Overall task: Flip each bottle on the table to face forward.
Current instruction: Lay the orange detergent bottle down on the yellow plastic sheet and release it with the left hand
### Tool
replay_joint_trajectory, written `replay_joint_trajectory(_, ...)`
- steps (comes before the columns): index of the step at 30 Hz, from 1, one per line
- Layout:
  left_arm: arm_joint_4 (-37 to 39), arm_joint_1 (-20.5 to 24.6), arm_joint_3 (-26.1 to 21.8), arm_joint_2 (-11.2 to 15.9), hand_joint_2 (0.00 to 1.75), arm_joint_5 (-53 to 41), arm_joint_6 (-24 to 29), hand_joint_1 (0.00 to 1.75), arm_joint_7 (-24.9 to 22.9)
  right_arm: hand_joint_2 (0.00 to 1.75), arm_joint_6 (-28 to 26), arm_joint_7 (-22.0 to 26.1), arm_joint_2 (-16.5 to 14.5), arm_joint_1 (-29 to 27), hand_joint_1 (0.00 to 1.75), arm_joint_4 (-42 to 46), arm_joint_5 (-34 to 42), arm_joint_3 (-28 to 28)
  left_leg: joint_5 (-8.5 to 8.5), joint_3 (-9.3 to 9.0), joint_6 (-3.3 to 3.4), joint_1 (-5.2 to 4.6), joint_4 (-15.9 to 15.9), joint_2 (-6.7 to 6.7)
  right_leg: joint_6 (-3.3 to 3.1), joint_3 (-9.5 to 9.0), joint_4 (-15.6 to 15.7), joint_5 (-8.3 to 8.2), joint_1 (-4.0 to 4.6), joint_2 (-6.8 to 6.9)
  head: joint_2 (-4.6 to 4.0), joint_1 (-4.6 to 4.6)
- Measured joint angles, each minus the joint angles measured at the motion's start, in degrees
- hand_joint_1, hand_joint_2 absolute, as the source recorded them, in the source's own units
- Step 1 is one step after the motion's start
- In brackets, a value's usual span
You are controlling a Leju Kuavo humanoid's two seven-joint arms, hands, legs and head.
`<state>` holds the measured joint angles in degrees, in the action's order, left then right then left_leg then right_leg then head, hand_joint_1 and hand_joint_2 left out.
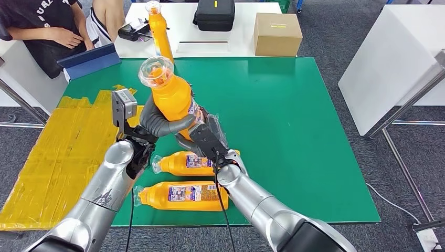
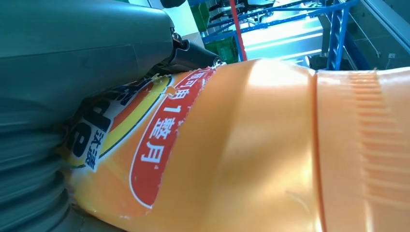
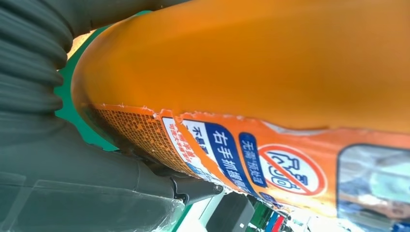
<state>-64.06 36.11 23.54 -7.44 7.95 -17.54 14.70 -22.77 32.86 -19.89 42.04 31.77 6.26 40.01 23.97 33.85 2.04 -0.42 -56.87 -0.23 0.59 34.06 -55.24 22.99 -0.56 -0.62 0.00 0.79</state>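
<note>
Nearest the robot, an orange bottle (image 1: 181,195) lies on its side on the green mat (image 1: 294,131), cap end toward the robot's left, label facing up. Just beyond it a second lying bottle (image 1: 181,163) rests parallel, also cap to the left; its far end is hidden behind the right arm.

Above these two, both hands meet on a third bottle, the raised bottle (image 1: 169,93), which is held clear of the mat and tilted, its clear cap (image 1: 155,71) uppermost and leaning toward the robot's left. The left hand (image 1: 160,124) wraps the lower body of this bottle from the left side, thick grey fingers curled round it. The right hand (image 1: 205,137) closes on the same lower body from the right and below. In the left wrist view the bottle's label, with its red band of printed characters, sits pressed against the hand's grey cover (image 2: 72,53). In the right wrist view the label's blue and red panels face the camera (the printed side is partly torn at its edge).

To the left of the mat lies a patch of yellow taped sheeting (image 1: 57,157).

On the mat, at its far edge, a fourth bottle (image 1: 159,31) stands upright, with a black case (image 1: 214,14) and a cardboard box (image 1: 277,33) on a white table beyond, to its right. A person (image 1: 47,31) sits at the far left.
</note>
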Motion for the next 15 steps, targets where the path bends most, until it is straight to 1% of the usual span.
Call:
replay_joint_trajectory(1,0.0,0.0,0.0,-0.1,1.75,0.1,0.2,1.75,0.0,1.75,-0.1,0.2,0.0,0.0,1.35,-0.1,0.0,0.0,0.00,0.00,0.00,0.00,0.0,0.00,0.00,0.00,0.0,0.00,0.00,0.00,0.00,0.00)
replay_joint_trajectory(3,0.0,0.0,0.0,-0.2,1.75,0.3,0.6,1.75,-0.1,1.75,-0.1,0.7,0.0,0.0,0.48,-0.5,-0.3,-0.1,0.00,0.00,0.00,0.00,0.0,0.00,0.00,0.00,0.0,0.00,0.00,0.00,0.00,0.01)
replay_joint_trajectory(4,0.0,0.0,0.0,-0.2,1.75,0.4,0.8,1.75,-0.1,1.75,-0.1,1.0,0.0,0.0,0.10,-0.6,-0.5,-0.2,0.00,0.00,0.00,0.00,0.0,0.00,0.00,0.00,0.0,0.00,0.00,0.00,0.00,0.01)
replay_joint_trajectory(5,-0.1,0.0,-0.1,-0.2,1.75,0.6,1.0,1.75,-0.1,1.75,-0.1,1.5,0.0,0.0,0.00,-0.6,-1.0,-0.4,0.00,0.00,0.00,0.00,0.0,0.01,0.00,0.00,0.0,0.00,0.00,0.00,0.00,0.01)
replay_joint_trajectory(10,-0.9,-0.5,-1.1,-0.2,1.75,1.5,2.1,1.75,-0.2,1.75,0.2,2.5,0.1,-0.6,0.00,0.5,-4.6,-1.6,0.00,0.01,0.00,0.00,0.0,0.01,0.00,0.00,0.0,0.00,0.00,0.00,0.00,0.02)
replay_joint_trajectory(15,-2.2,-1.0,-3.2,0.0,1.75,0.1,4.4,1.75,0.7,1.75,1.2,2.4,0.8,-2.7,0.00,5.1,-7.3,-4.0,0.00,0.02,0.00,0.00,0.0,0.00,0.00,0.01,0.0,0.00,0.00,0.00,0.00,0.00)
